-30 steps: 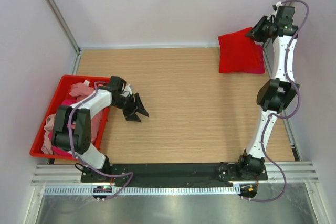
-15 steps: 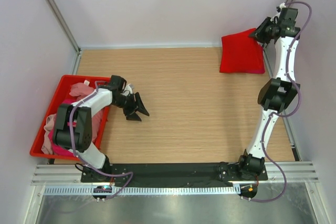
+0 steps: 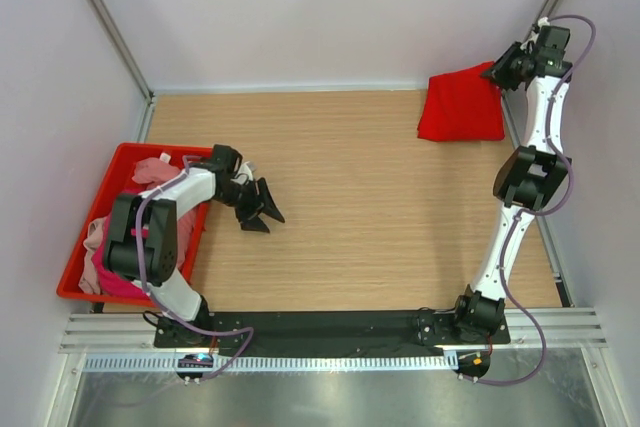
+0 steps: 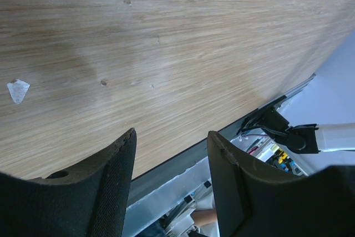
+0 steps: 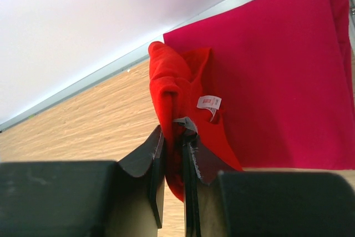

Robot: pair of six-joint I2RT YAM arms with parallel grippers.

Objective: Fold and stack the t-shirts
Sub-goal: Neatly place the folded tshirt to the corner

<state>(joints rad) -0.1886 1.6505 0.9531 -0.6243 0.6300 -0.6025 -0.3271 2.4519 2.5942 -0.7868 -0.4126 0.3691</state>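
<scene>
top external view: a wooden bench (image 3: 360, 197). at one o'clock, in the far right corner, lies a folded red t-shirt (image 3: 458, 107); the right hand (image 3: 497, 69) is clamped on its far right corner. the right wrist view shows that red cloth pinched between the closed jaws, lying over a crimson t-shirt (image 5: 277, 70). at nine o'clock a red bin (image 3: 125, 155) holds crumpled pink t-shirts (image 3: 150, 169). just beside the bin, the left hand (image 3: 262, 209) hangs over bare wood, jaws apart, holding nothing.
</scene>
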